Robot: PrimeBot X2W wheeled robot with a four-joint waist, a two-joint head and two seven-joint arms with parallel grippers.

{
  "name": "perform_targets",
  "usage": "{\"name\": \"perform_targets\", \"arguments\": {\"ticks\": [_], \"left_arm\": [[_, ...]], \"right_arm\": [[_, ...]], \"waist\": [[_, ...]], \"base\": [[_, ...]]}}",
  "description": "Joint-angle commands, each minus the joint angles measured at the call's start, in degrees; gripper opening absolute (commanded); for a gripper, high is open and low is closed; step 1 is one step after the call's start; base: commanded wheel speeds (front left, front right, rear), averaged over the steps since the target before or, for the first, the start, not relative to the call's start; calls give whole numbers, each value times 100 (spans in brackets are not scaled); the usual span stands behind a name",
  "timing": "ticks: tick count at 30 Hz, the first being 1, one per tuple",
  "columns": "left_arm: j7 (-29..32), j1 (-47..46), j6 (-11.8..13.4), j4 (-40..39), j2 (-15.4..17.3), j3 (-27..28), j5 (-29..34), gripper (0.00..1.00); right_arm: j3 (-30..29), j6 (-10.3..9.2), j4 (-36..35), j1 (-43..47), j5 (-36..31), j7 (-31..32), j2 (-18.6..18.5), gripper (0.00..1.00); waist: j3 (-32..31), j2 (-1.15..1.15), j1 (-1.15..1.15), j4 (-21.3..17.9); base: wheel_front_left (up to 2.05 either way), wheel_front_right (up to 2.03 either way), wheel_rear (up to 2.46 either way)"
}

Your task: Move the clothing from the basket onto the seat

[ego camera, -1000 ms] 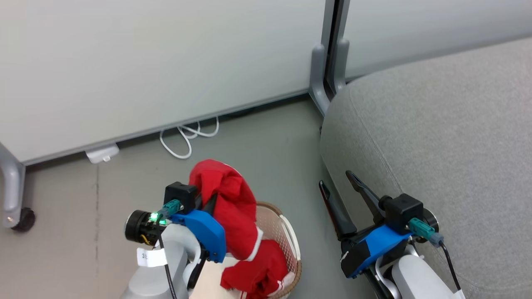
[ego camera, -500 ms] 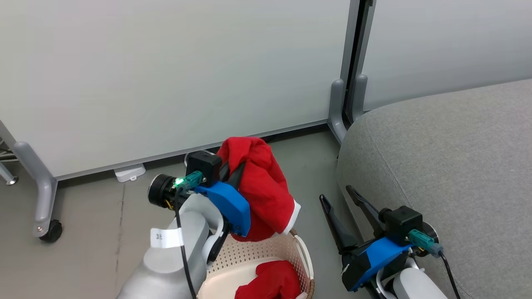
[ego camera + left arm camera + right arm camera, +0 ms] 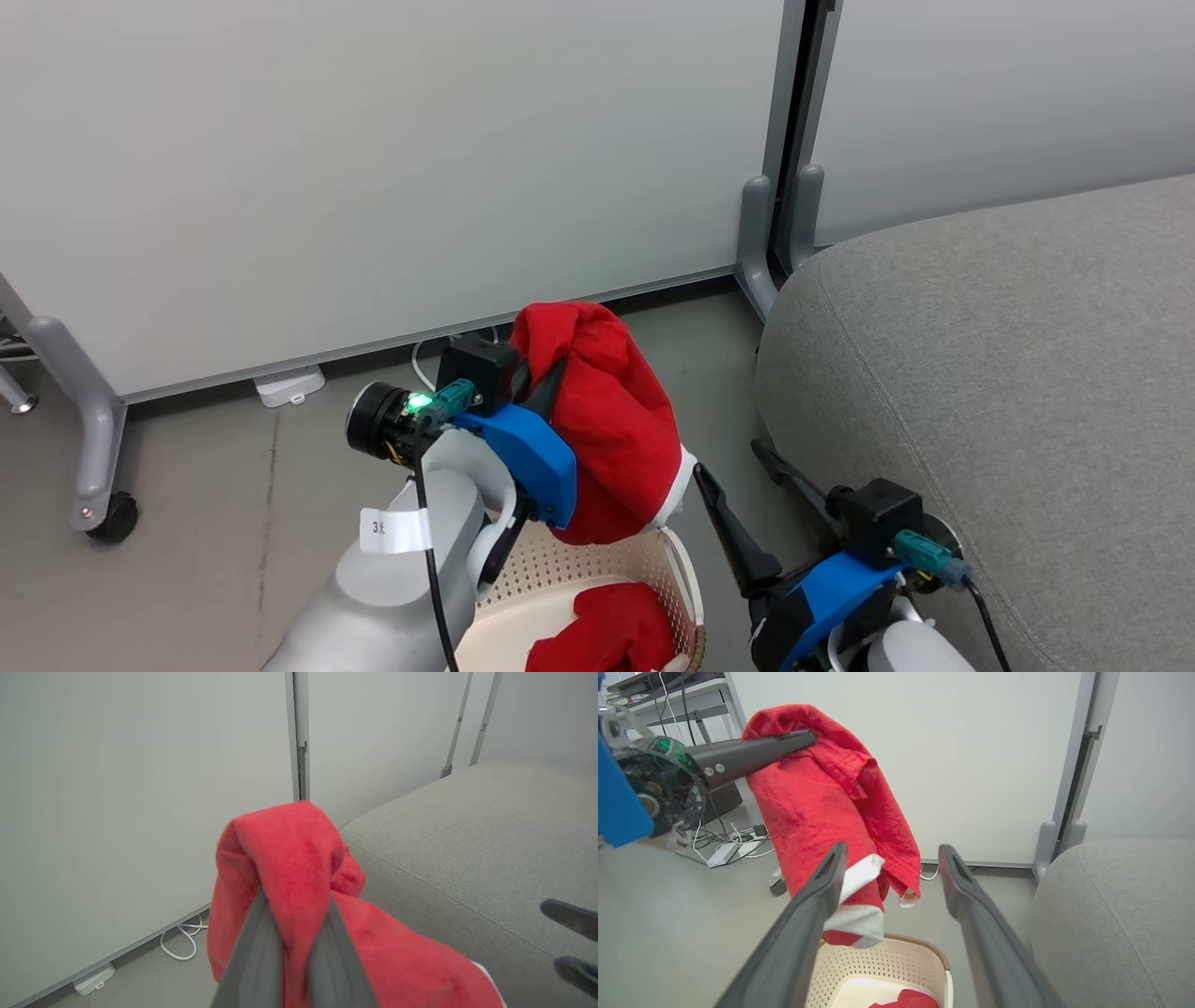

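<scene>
1. Far left on my head camera, a grey partition leg (image 3: 89,439) on a black caster (image 3: 114,519) stands on the floor (image 3: 205,523), with pale wall panels (image 3: 373,168) behind it.
2. Next along, my left gripper (image 3: 557,369) is clenched on a red garment (image 3: 616,429), pinching a fold near its top. The cloth hangs in the air from the dark fingers (image 3: 254,952), with a white trim band (image 3: 681,476) at its lower right edge. It droops over the basket's far rim, and I cannot tell whether the hem touches it.
3. Directly below, the cream perforated basket (image 3: 597,571) sits on the floor at the bottom edge of the view. A second red garment (image 3: 607,635) lies crumpled inside it, toward the right wall.
4. Right of the basket, my right gripper (image 3: 728,457) hangs between basket and seat. Its jaws are spread wide with nothing in them, and its fingers point up and slightly left. On its wrist camera the hanging garment shows beyond the two fingers.
5. At far right, the grey upholstered seat (image 3: 1008,373) bulges into view, rounded at the corner, with a seam line (image 3: 887,401) running down it. Both garments are to its left and apart from it.
</scene>
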Motion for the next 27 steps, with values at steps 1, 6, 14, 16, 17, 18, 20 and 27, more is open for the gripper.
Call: {"name": "perform_targets", "arguments": {"ticks": [1,6,14,16,17,18,20,27], "left_arm": [[-35,-102,29,-6,1,-13,-37,0],[-57,-158,57,-34,2,-147,-134,0],[-100,-249,96,-81,2,-347,-297,0],[-111,-272,109,-90,2,-396,-324,0],[-108,-290,104,-102,2,-423,-346,0],[-112,-306,112,-116,2,-452,-368,0],[-111,-325,124,-144,2,-499,-403,0],[-137,-342,160,-230,1,-700,-520,0]], "right_arm": [[63,3,-8,100,79,32,-19,100],[369,3,85,116,297,148,-20,100],[705,3,467,-60,722,194,-17,100],[786,3,582,-150,824,152,-20,100],[832,3,644,-211,859,138,-20,100],[881,3,707,-267,905,121,-18,100],[964,3,826,-397,976,67,-19,100],[1299,3,1162,-814,1211,-94,-19,100]], "waist": [[8,0,0,11],[43,0,0,66],[79,0,0,176],[95,0,0,199],[103,0,0,211],[111,0,0,223],[126,0,0,246],[171,0,0,310]], "base": [[0,0,0],[0,0,0],[0,0,0],[0,0,0],[0,0,0],[0,0,0],[0,0,0],[0,0,0]]}}
